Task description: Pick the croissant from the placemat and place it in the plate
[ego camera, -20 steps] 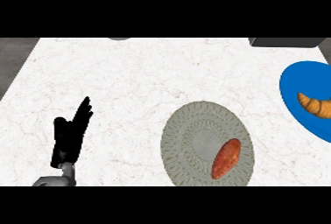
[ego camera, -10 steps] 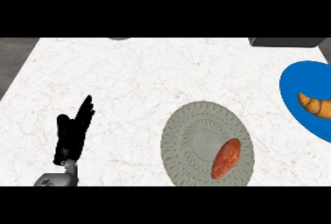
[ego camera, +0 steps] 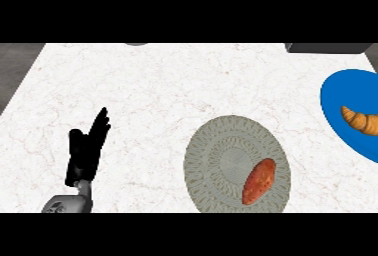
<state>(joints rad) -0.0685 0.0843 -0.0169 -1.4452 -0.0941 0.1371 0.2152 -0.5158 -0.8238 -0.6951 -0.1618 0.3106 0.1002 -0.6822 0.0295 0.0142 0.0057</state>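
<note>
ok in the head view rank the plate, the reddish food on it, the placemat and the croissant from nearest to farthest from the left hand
From the left hand, open at lower left:
1. Plate, centre-right.
2. Reddish food, on the plate's right part.
3. Blue placemat, at the right edge.
4. Croissant, on the placemat, slightly farther right.

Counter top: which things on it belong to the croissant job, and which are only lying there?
Belong to the job:
- croissant, on the placemat
- blue placemat, at the right edge
- grey plate

Only lying there:
- reddish-brown oblong food already on the plate
- dark box at the far edge
</note>
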